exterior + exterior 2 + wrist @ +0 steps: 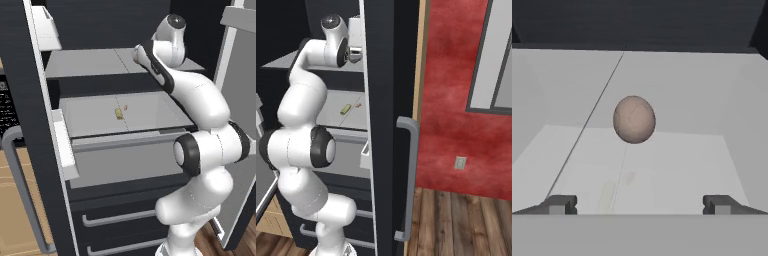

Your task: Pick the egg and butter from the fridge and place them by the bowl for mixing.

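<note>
The egg [634,119], tan and speckled, lies on the light grey upper shelf [90,62] of the open black fridge [115,22]. My gripper [639,205] is open and points straight at the egg from a short distance, with nothing between its fingertips [559,205]. In the left base view the hand reaches over the upper shelf's right part. The butter [119,113], a small pale-yellow block, rests on the shelf below, also seen in the right base view as the butter [346,110]. The bowl is out of view.
A tiny orange-pink bit [126,106] lies just beside the butter. The fridge's left door [30,125] with its long grey handle [22,190] stands open, and so does the right door [388,125]. Drawers [120,217] sit below the shelves.
</note>
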Available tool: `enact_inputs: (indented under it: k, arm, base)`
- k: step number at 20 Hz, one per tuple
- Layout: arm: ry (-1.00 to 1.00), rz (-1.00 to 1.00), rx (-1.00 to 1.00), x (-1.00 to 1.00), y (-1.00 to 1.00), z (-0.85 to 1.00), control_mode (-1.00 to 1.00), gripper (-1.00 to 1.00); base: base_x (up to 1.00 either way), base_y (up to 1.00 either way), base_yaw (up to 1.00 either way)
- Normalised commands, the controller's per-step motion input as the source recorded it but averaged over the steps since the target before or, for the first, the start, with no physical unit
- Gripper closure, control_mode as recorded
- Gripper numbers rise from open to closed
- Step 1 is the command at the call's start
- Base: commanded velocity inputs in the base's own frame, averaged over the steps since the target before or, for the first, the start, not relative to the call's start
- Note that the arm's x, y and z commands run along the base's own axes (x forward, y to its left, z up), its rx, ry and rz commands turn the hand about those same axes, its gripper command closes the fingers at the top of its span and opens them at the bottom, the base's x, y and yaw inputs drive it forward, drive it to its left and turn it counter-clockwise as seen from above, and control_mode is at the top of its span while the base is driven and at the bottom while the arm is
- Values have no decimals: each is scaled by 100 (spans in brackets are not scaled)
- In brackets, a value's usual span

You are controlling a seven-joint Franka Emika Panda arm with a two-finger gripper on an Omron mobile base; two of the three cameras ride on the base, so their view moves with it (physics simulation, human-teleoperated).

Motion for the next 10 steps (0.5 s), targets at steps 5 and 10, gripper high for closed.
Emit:
enact_inputs:
  k: [5,10]
  arm:
    - [0,0,0,43,2,0,-100,-100]
    - [0,0,0,7,6,-2,-100,-100]
  base:
    - [0,0,0]
    - [0,0,0]
